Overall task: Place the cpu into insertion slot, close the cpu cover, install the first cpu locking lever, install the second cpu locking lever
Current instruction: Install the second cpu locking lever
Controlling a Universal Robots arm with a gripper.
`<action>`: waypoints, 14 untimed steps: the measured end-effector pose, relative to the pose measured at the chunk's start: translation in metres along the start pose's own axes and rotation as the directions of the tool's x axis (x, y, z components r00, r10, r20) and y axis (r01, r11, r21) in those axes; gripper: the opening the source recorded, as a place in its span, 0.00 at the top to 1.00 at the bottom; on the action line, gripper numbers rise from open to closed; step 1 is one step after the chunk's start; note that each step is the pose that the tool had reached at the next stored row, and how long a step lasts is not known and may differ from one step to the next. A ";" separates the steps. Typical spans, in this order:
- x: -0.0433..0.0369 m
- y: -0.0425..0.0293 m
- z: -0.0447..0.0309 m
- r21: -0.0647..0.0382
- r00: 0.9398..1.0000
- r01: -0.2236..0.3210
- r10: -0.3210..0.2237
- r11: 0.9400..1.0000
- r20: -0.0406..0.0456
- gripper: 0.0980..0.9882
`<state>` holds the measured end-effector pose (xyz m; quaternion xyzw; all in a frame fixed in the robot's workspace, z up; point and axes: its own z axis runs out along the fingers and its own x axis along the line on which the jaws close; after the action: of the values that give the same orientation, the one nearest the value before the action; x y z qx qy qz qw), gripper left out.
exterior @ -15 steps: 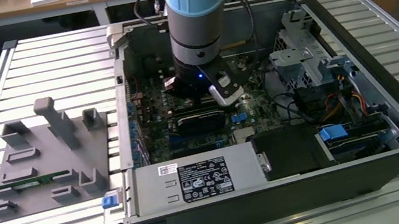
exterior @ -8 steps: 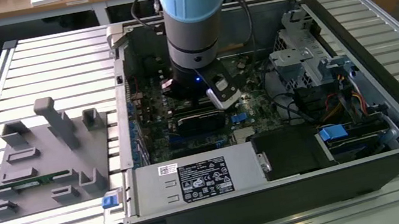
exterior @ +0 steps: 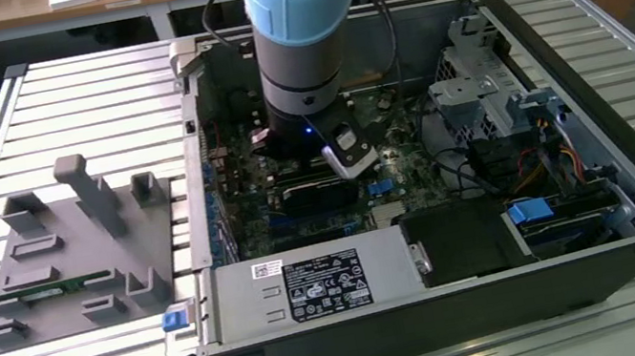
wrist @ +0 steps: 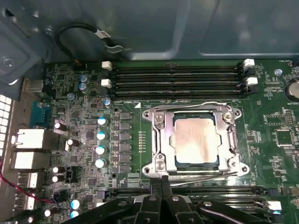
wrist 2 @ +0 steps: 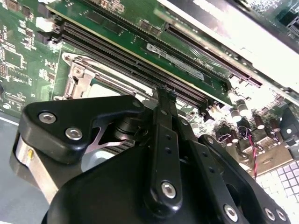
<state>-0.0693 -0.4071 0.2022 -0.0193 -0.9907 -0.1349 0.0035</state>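
Silvery metal, cpu: the cpu (wrist: 196, 140) is seen lying flat in its socket on the green motherboard (wrist: 271, 121), just beyond the pincer's tips in the first wrist view; it is judged to be seated already, since it sits square and level inside the frame.

Cpu cover: the cpu cover (wrist: 161, 135) is seen folded down around the chip, its square window leaving the metal top exposed; it is judged closed so that the chip is pressed onto the contacts.

Locking levers: thin wire levers (wrist: 201, 173) are seen along the frame's edges, one on the side nearest the pincer, one on the far side; whether each is hooked cannot be told.

Pincer: the gripper (wrist: 161, 179) is brought together, its black fingers (wrist 2: 163, 116) meeting in a narrow point with nothing clamped between them; this closed point is judged to serve as a pushing tool against the near lever.

Position: the tips are held just at the socket frame's near edge, touching or nearly so.

Memory slots: black slots (wrist: 177, 79) are seen beyond the socket, well clear of the tips.

Case: the arm (exterior: 301, 36) is lowered into the open computer case (exterior: 633, 212) from above.
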 end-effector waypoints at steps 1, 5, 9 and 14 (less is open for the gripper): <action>0.0009 -0.0003 0.0008 -0.002 1.000 0.000 0.000 1.000 0.000 0.99; 0.0018 -0.0017 0.0049 -0.018 1.000 0.000 0.000 1.000 -0.001 0.99; 0.0050 -0.0029 0.0089 -0.035 1.000 0.000 0.000 0.999 -0.001 0.99; 0.0077 -0.0034 0.0101 -0.055 1.000 0.000 0.000 0.998 -0.002 0.99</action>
<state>-0.0771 -0.4073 0.1917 -0.0191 -0.9866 -0.1620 0.0040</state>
